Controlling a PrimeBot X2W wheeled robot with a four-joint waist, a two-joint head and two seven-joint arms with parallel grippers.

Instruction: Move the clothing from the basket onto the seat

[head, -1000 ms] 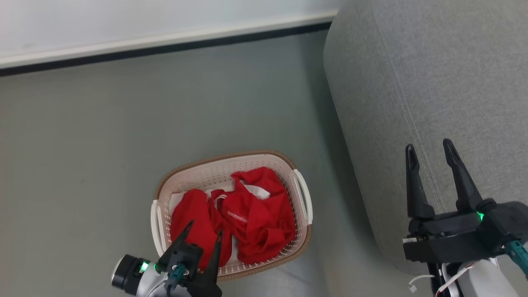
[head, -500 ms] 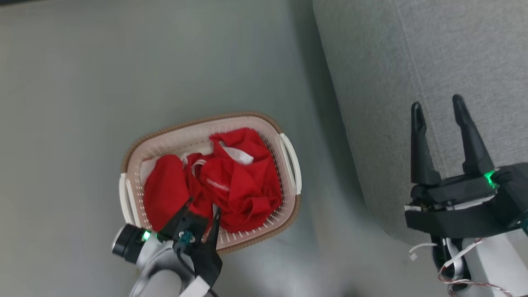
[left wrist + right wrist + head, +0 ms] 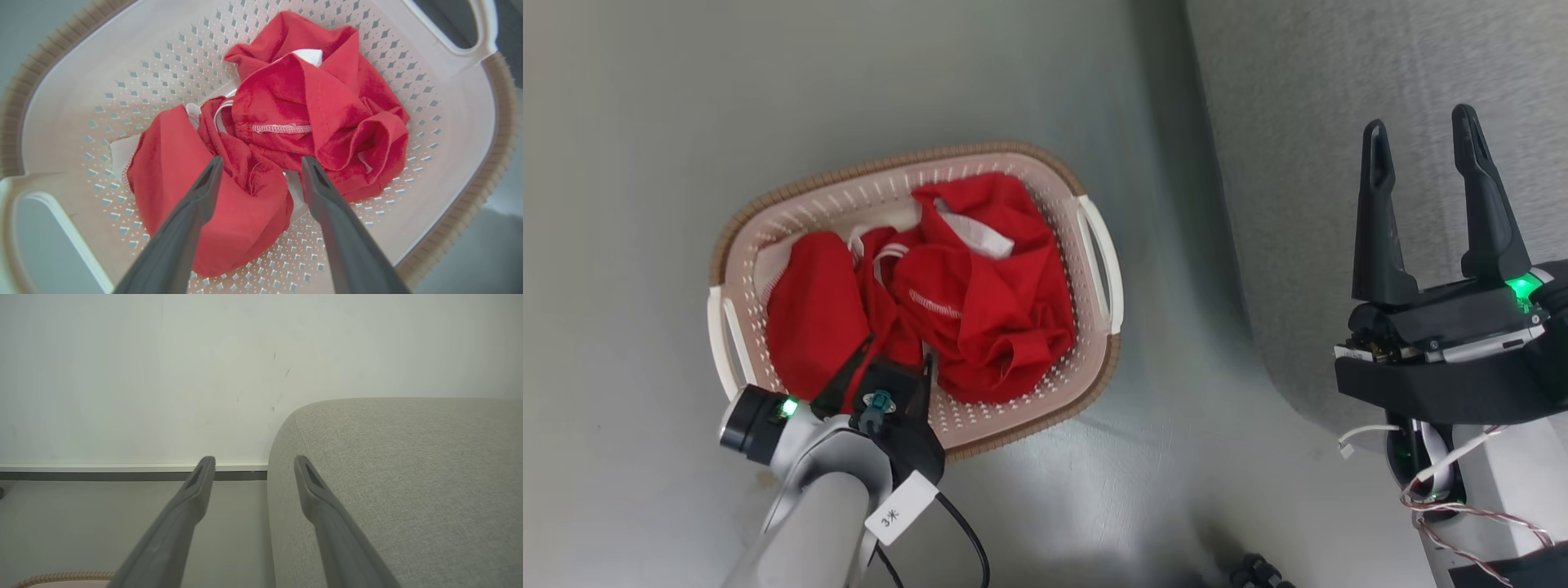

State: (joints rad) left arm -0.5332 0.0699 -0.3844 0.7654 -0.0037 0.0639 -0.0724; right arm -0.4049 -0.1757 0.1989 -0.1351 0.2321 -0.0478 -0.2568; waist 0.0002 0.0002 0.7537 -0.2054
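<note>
1. The clothing (image 3: 286, 122), a crumpled bright red heap with white trim showing through its folds, lies inside the basket (image 3: 1013, 167). How many garments make up the heap cannot be told.
2. The cream perforated basket, with its brown woven-look rim, stands on the grey floor (image 3: 645, 163) near the seat (image 3: 1298, 122) but apart from it. In the head view the left arm (image 3: 809, 506) hides part of its near wall. The left wrist view cuts off both handles at the frame edges.
3. The left end effector (image 3: 898, 353) hangs over the near side of the heap, its two dark fingers spread wide and gripping nothing. Whether the tips touch the fabric cannot be made out.
4. The right end effector (image 3: 1421, 121) is raised over the seat's rounded edge, well apart from the basket, its fingers wide apart and empty.
5. The grey woven seat runs out of frame at the top and right, and its surface is blurred in the head view.
6. A white tag (image 3: 900, 508) on the left arm carries the mark "3米".
7. Beyond the seat, the right wrist view takes in a pale wall (image 3: 163, 375) and a dark baseboard (image 3: 81, 474).
</note>
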